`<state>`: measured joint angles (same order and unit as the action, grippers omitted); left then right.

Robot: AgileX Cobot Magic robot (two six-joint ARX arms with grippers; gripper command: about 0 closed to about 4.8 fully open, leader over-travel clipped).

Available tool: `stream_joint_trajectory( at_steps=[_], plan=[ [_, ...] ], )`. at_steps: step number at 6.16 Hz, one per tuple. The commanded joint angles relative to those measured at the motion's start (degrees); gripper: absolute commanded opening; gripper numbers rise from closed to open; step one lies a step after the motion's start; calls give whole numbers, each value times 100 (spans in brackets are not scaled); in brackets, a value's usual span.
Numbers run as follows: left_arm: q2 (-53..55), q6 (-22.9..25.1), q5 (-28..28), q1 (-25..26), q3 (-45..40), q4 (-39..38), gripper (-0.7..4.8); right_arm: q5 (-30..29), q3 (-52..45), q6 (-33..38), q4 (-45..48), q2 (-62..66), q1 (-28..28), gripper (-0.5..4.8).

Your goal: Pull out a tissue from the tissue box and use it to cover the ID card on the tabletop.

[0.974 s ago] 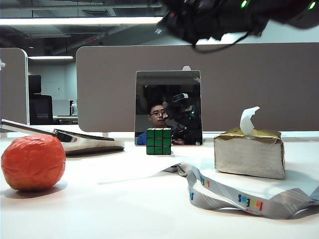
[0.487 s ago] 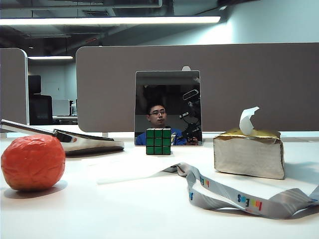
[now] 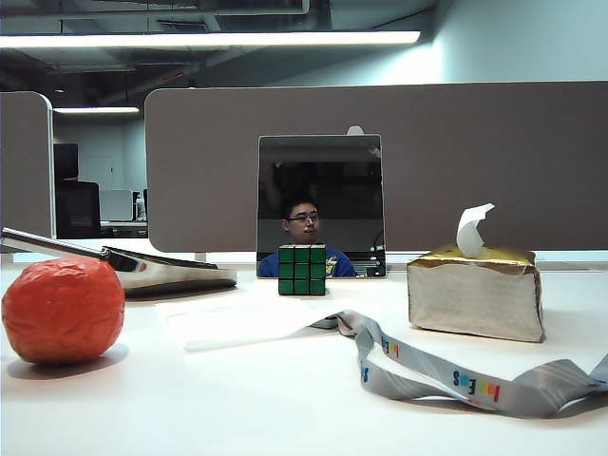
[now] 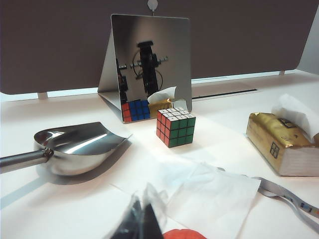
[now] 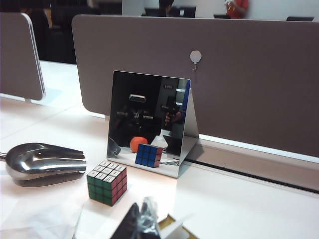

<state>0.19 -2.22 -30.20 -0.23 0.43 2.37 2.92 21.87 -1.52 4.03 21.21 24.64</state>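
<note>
Exterior view: we see no arm at all over the table (image 3: 285, 418), so both grippers sit back out of that picture. A flat tissue (image 3: 249, 321) lies spread at the middle of the table, at about 7 o'clock from the puzzle cube (image 3: 302, 269). The grey lanyard (image 3: 446, 375) runs out from under its edge toward 4 o'clock. We judge the ID card lies beneath the sheet, since no blue face shows anywhere; that hiding is the whole point of laying it there.

The tissue box (image 3: 475, 293) stands at 3 o'clock from the sheet, well apart, with a fresh tissue poking from its top, ready for a pull nobody needs now.

In the left wrist view, the left gripper (image 4: 142, 224) shows its wrapped fingers pressed together with nothing between them, just above the sheet's near edge. In the right wrist view, the right gripper (image 5: 142, 221) is likewise closed and empty, near the box.

The orange ball (image 3: 63, 309), scoop (image 3: 157, 268) and mirror (image 3: 321, 204) are bystanders. We judge the job done.
</note>
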Motion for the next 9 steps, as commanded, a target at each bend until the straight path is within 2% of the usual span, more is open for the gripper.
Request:
stream_joint_trajectory(
  at_steps=[1,2,3,4,5,6,7,8,9],
  plan=[
    [4,4,2,-2,22,76,-6,210,-813,199,2,-1386,-20,-6],
    [4,7,24,-2,22,79,-6,358,-1266,299,-619,-2107,-413,-5],
    [4,4,63,-2,22,107,-6,-522,-1696,24,-560,-2107,-1681,-5],
    [4,2,63,-2,22,107,-6,-1187,-2015,28,-205,-2107,-2245,-5],
    [4,4,66,-2,22,109,-6,-1207,-2061,28,-149,-2107,-2483,-5],
    [4,2,216,-2,22,109,-6,-1213,-2164,350,92,-2107,-2922,-5],
    [4,-17,581,-2,20,109,-6,-1257,-2162,518,79,-2107,-2822,-5],
    [4,-17,802,-2,20,111,-6,-1307,-2162,516,76,-2107,-2411,-6],
    [4,-15,1613,-2,20,116,-6,-837,-2162,426,407,-2107,-2179,-6]
  ],
)
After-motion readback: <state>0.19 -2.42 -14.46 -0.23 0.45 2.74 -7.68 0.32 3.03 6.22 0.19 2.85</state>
